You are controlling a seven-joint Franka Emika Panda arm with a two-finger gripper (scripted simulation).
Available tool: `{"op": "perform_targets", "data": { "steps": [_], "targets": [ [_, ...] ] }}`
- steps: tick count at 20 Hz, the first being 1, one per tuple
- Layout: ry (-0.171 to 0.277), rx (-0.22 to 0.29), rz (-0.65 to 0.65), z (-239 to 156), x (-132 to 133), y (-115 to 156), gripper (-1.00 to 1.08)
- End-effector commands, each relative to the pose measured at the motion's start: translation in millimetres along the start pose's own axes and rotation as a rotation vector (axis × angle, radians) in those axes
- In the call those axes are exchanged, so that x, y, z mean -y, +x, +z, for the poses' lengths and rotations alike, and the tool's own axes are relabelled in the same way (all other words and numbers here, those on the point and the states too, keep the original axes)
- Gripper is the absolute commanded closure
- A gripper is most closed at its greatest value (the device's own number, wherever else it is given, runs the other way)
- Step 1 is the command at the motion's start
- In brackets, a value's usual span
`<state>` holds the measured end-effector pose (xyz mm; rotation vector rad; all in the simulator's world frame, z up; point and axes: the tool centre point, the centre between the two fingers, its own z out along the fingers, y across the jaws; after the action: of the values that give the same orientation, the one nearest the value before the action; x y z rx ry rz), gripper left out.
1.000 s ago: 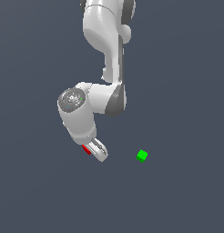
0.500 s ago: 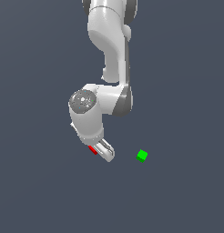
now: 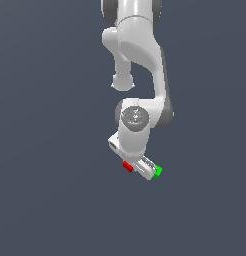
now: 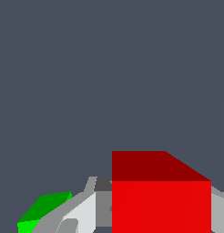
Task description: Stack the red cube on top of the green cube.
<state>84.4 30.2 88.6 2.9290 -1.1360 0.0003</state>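
The white, rounded Panda robot arm [image 3: 137, 75] has swung toward the exterior view's right since half a second ago, so its white two-fingered gripper [image 3: 143, 168] now hangs close beside the target instead of well apart from it. The tiny bright red plain cube [image 4: 160, 195] is pinched between its narrowed fingers, filling the wrist view, while the tiny bright green plain cube [image 3: 157, 171] has not moved and now peeks out just past the gripper's tip
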Motion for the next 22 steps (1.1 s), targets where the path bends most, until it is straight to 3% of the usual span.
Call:
{"op": "perform_targets", "data": {
  "steps": [1,9,17,18,22],
  "targets": [
    [0.000,0.000,0.000,7,22,-20,1.08],
    [0.000,0.000,0.000,24,77,-66,1.08],
    [0.000,0.000,0.000,28,92,-76,1.08],
    [0.000,0.000,0.000,28,92,-76,-0.92],
    [0.000,0.000,0.000,28,92,-76,-0.92]
  ]
}}
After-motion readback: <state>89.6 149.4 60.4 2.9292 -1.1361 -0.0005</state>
